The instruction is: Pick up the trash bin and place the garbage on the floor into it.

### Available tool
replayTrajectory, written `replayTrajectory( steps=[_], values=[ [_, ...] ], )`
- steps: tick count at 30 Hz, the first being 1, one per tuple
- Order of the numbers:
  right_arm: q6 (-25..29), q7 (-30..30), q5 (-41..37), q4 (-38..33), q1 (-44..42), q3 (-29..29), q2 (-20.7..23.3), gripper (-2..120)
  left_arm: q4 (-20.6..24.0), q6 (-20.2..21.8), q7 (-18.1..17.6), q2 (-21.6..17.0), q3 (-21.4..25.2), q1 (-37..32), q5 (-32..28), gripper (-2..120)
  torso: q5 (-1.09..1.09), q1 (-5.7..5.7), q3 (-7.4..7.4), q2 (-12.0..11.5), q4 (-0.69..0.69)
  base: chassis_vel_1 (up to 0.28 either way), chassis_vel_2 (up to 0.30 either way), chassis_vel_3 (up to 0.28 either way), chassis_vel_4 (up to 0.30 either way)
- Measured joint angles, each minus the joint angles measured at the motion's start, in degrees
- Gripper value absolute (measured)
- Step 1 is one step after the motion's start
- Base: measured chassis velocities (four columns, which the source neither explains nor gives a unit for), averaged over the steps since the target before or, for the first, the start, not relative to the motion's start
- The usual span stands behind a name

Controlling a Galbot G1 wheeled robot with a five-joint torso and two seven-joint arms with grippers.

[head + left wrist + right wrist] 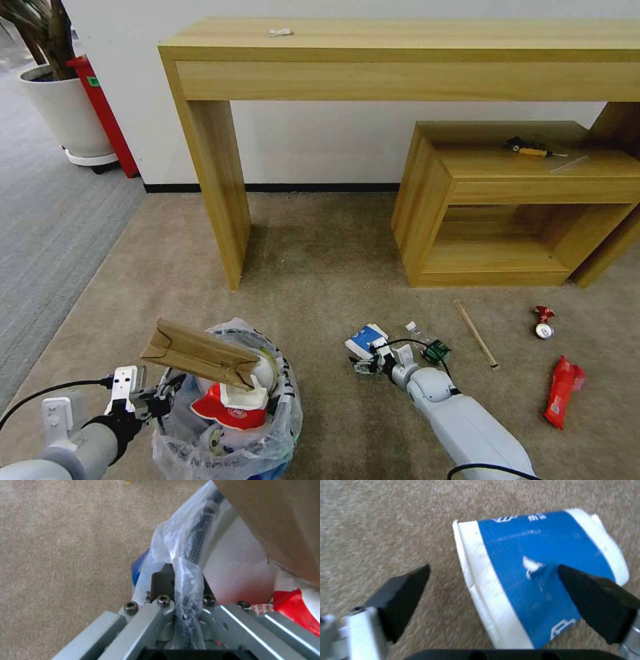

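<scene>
Right gripper [493, 573] jaws astride carton [533, 575] edge, seemingly

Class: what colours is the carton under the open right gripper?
Blue with white edges; the right wrist view shows it best.

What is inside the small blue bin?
In the small blue bag-lined bin: a brown cardboard piece sticking out, a red-white cup and white litter; anything deeper is covered.

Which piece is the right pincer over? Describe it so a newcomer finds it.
Start at the low wooden shelf unit; on the beige carpet before it lies a flattened blue-and-white carton. The open right pincer straddles its edge. It alone there is blue.
</scene>
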State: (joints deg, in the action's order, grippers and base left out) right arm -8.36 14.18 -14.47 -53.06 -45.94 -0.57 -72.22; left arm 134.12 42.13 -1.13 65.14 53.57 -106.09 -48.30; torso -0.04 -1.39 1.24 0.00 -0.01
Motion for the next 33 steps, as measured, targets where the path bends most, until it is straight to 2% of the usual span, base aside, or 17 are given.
replayTrajectory(
  steps=[2,3,5,6,10,11,14,15,18,19,21,23,25,33],
  values=[
    [-0.2,-0.6,0.6,0.2,0.4,-0.1,-0.4,83,-0.1,0.0,0.3,0.0,0.0,0.2,0.0,0,0.01,0.00,0.00,0.0,0.00,0.000,0.000,0.000,0.000],
    [-0.2,-0.6,0.6,0.2,0.4,-0.1,-0.4,83,-0.1,0.0,0.3,0.0,0.0,0.2,0.0,0,0.01,0.00,0.00,0.0,0.00,0.000,0.000,0.000,0.000],
    [-0.4,-1.0,1.6,0.5,0.6,-0.3,-0.7,71,-0.2,0.0,0.9,0.0,0.1,0.3,0.1,0,0.01,0.00,0.00,0.0,0.00,0.000,0.000,0.000,0.000],
    [-0.4,-1.0,1.6,0.5,0.6,-0.3,-0.7,71,-0.2,0.0,0.9,0.0,0.1,0.3,0.1,0,0.01,0.00,0.00,0.0,0.00,0.000,0.000,0.000,0.000],
    [-0.4,-2.1,2.8,1.3,0.8,-0.5,-1.1,53,-0.6,0.0,1.8,-0.1,0.2,0.6,0.3,0,0.02,0.00,0.00,0.0,0.00,0.000,0.000,0.000,0.000],
    [-0.4,-2.1,2.8,1.3,0.8,-0.5,-1.1,53,-0.6,0.0,1.8,-0.1,0.2,0.6,0.3,0,0.02,0.00,0.00,0.0,0.00,0.000,0.000,0.000,0.000],
    [-0.2,-2.6,4.1,1.7,0.9,-0.5,-1.3,38,-1.0,0.0,2.3,-0.3,0.1,1.0,0.5,0,0.02,0.00,-0.01,0.0,0.02,0.000,0.000,0.000,0.000],
    [-0.2,-2.6,4.1,1.7,0.9,-0.5,-1.3,38,-1.0,0.0,2.3,-0.3,0.1,1.0,0.5,0,0.02,0.00,-0.01,0.0,0.02,0.000,0.000,0.000,0.000],
    [0.8,-3.3,6.8,2.7,1.1,-0.2,-1.7,23,-1.3,0.0,2.7,-0.7,-0.1,1.7,0.5,0,0.04,0.01,0.00,0.0,0.03,0.000,0.000,0.000,0.000],
    [0.8,-3.3,6.8,2.7,1.1,-0.2,-1.7,23,-1.3,0.0,2.7,-0.7,-0.1,1.7,0.5,0,0.04,0.01,0.00,0.0,0.03,0.000,0.000,0.000,0.000],
    [1.0,-3.9,7.4,3.1,1.2,0.0,-1.8,13,-1.7,0.0,2.8,-1.0,-0.1,2.2,0.4,0,0.01,0.01,-0.01,0.0,0.02,0.000,0.000,0.000,0.000],
    [1.2,-4.2,7.7,3.3,1.2,0.1,-1.9,10,-1.8,0.0,2.9,-1.2,-0.2,2.4,0.3,0,0.01,0.01,0.00,0.0,0.01,0.000,0.000,0.000,0.000],
    [1.4,-4.8,8.3,3.1,1.2,0.5,-2.0,0,-2.2,0.0,2.9,-1.4,-0.2,2.8,0.2,0,0.01,0.01,0.00,0.0,0.00,0.000,0.000,0.000,0.000],
    [1.7,-5.8,10.0,0.8,-0.1,2.0,-1.8,0,-2.6,0.0,3.1,-1.8,-0.7,3.8,0.0,0,0.01,0.01,0.00,0.0,-0.01,0.000,0.000,0.000,0.000]
  ],
)
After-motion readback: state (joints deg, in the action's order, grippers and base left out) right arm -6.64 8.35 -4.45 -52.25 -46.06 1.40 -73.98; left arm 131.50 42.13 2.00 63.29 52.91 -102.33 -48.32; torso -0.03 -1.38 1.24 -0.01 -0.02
